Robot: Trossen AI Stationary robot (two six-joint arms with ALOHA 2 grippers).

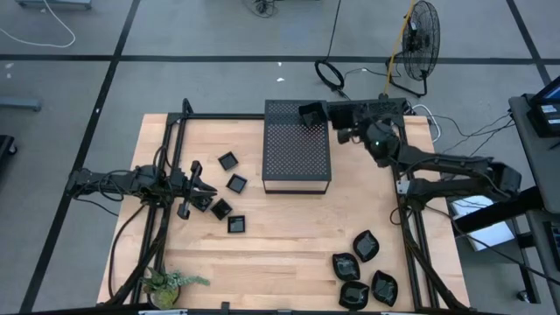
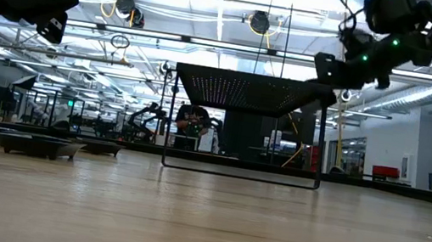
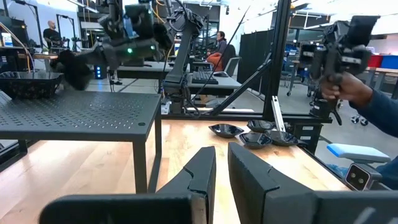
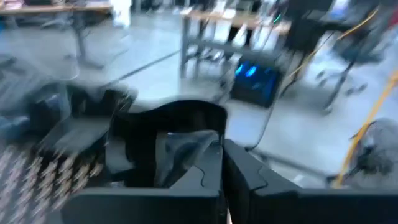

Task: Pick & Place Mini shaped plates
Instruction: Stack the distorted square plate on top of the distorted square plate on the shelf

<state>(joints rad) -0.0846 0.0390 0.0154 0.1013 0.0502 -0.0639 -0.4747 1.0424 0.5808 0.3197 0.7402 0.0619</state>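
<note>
On the pale wooden bench (image 1: 289,236), the right gripper (image 1: 325,112) hangs over the far right corner of the large black perforated metal box (image 1: 297,146), at about one o'clock from the bench's centre. Its fingers are clamped on a small black square plate (image 1: 310,113), which the right wrist view shows pinched by its rim just above the fingers (image 4: 205,171).

Five more small black square plates (image 1: 229,185) lie scattered at about nine o'clock, just left of the box. Four black leaf-shaped plates (image 1: 360,269) sit clustered at about five o'clock near the bench's front right corner.

The left gripper (image 1: 203,194) waits at nine o'clock among the square plates, its fingers (image 3: 198,180) parted by a narrow gap with nothing visible between them.

A small green plant (image 1: 166,284) stands at seven o'clock by the front left corner.
</note>
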